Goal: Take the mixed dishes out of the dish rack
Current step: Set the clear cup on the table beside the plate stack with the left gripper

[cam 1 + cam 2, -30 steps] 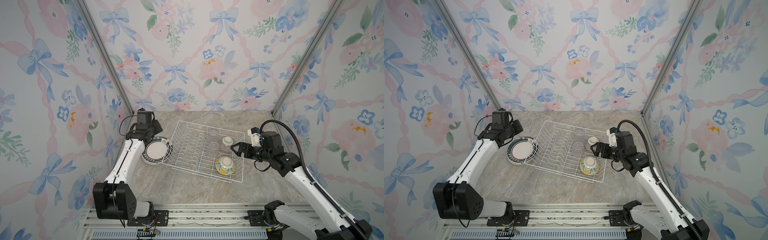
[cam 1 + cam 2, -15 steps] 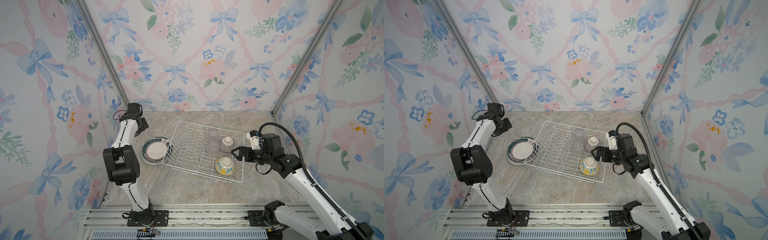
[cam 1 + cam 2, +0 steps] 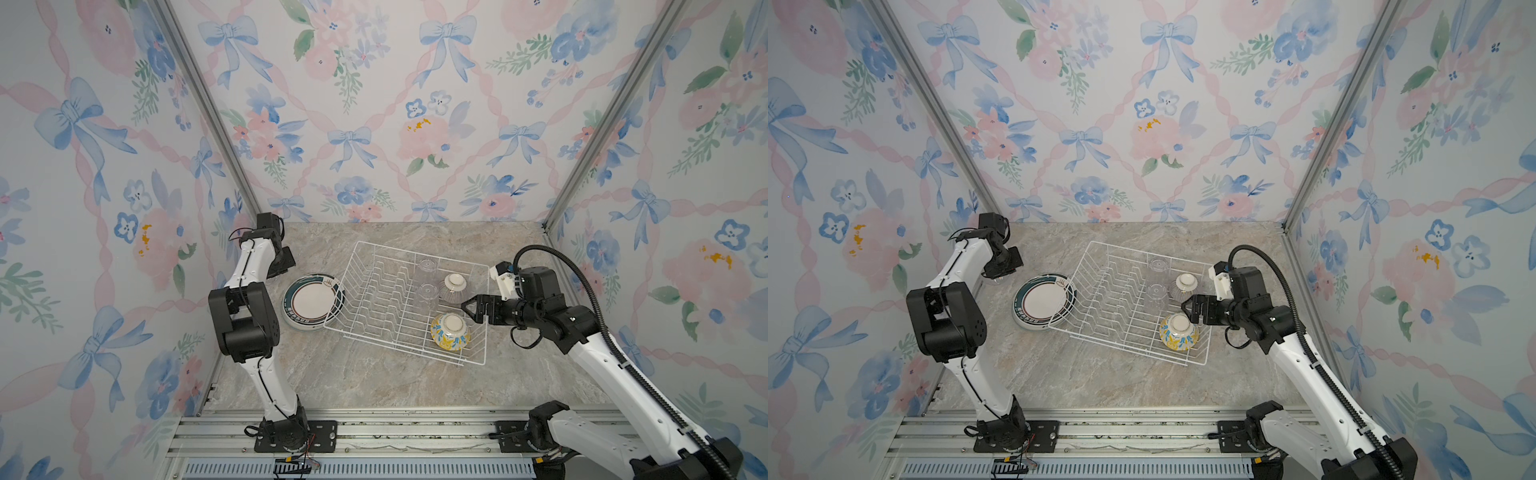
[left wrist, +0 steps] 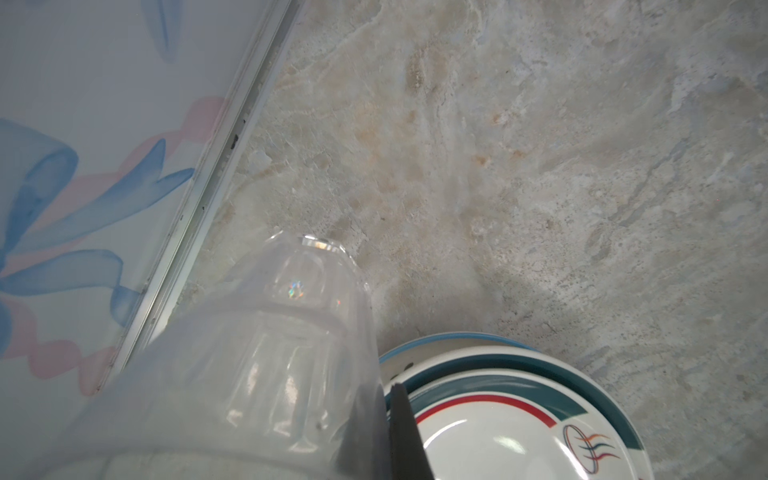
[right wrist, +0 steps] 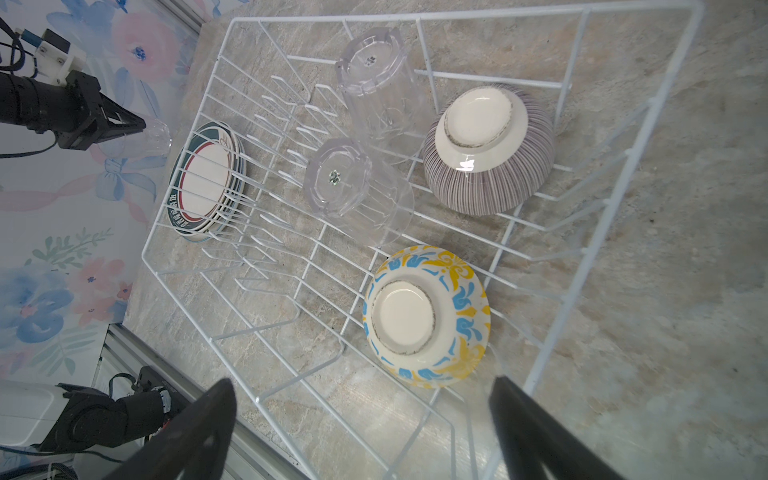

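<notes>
The left gripper (image 5: 139, 124) is clamped on a light, slick, breakable glass cup (image 4: 291, 332) near the tabletop's (image 3: 374, 386) left edge, while the right gripper (image 3: 468, 311), jaws wide apart, hovers over the dish rack's (image 3: 415, 252) right end, where the upturned, glazed floral bowl (image 3: 450, 331) seems best pinched by its foot ring.

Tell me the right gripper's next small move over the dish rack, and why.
Probably lower the open right gripper onto the overturned yellow-and-blue floral bowl in the white wire dish rack: its jaws stand wide close above it, and the right wrist view frames the bowl between the fingers.
</notes>
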{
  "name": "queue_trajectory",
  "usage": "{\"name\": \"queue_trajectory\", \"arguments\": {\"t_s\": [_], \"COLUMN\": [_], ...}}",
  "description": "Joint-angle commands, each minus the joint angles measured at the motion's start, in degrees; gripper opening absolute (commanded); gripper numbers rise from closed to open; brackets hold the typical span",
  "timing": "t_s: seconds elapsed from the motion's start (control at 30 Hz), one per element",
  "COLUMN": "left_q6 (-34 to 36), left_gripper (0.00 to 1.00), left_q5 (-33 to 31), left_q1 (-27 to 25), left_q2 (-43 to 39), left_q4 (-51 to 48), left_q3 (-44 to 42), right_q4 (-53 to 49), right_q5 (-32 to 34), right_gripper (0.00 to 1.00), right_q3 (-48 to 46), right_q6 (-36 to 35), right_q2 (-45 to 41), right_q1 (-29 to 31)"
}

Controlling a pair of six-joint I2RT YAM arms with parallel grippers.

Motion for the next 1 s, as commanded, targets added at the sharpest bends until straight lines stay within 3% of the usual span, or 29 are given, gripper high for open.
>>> {"name": "queue_trajectory", "arguments": {"t_s": [0.0,0.37,0.47,0.57,0.67,0.7,0.97], "left_q6": [1.49,1.4,1.54,1.9,2.35,2.39,0.58], "left_gripper": [0.0,0.0,0.2,0.62,0.93,0.98,0.98], "left_q5": [1.02,3.71,4.15,4.05,3.64,3.35,3.23], "left_q1": [0.23,0.49,0.66,0.67,0.67,0.67,0.56], "left_q2": [2.38,5.5,5.68,4.95,3.35,2.58,-6.49], "left_q4": [-1.48,-1.78,-1.79,-1.85,-1.72,-1.77,-1.37], "left_q3": [1.83,2.79,2.76,2.59,2.43,2.34,-0.8], "right_q4": [-1.41,-1.09,-1.06,-1.15,-1.06,-1.08,-0.27], "right_q5": [-0.68,-0.59,-0.68,-0.68,-0.68,-0.76,-0.55], "right_gripper": [0.97,0.97,0.97,0.97,0.97,0.97,0.97], "right_q3": [-0.71,-1.06,-1.07,-1.07,-1.06,-1.07,-0.76], "right_q6": [-0.97,-0.9,-0.84,-0.62,-0.49,-0.47,-0.21], "right_q2": [0.84,1.74,1.98,1.96,1.91,1.86,1.84], "right_q1": [-0.24,-0.24,-0.24,-0.24,-0.24,-0.19,-0.15]}}
